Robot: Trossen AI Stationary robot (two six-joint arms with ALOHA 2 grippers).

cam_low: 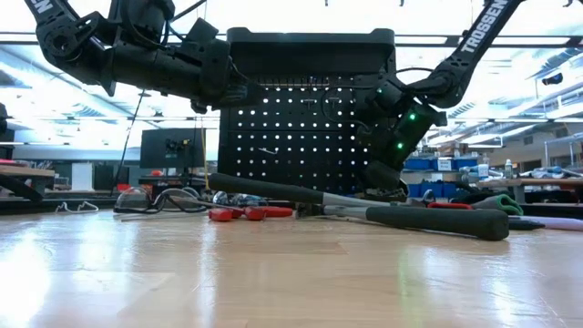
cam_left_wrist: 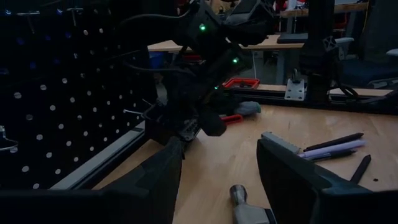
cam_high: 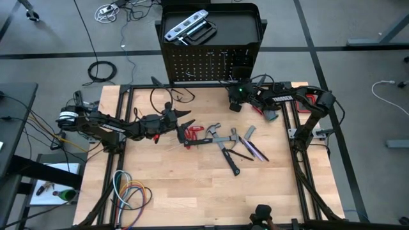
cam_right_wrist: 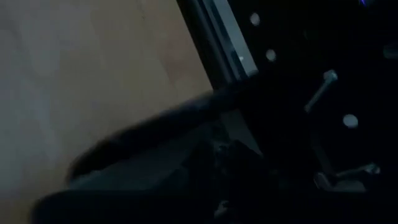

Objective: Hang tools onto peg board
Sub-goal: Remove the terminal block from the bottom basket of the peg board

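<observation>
- Steel hammer (cam_high: 225, 142) lies nearest on the wooden table (cam_high: 192, 191), among red-handled pliers (cam_high: 193, 133) and thin screwdrivers (cam_high: 255, 151), mid-table. It looks head-heavy and rigid; a grip on the rubbery handle close to the head would likely stop it swinging.
- Over the pliers hovers the left gripper (cam_high: 183, 120), fingers spread, holding nothing.
- Farther off, the right gripper (cam_high: 235, 105) sits low at the foot of the peg board (cam_high: 204, 67); whether its fingers are apart or pinching something cannot be told.
- Beyond, a silver level (cam_high: 185, 27) rests on the stand's top tray (cam_high: 243, 25).
</observation>
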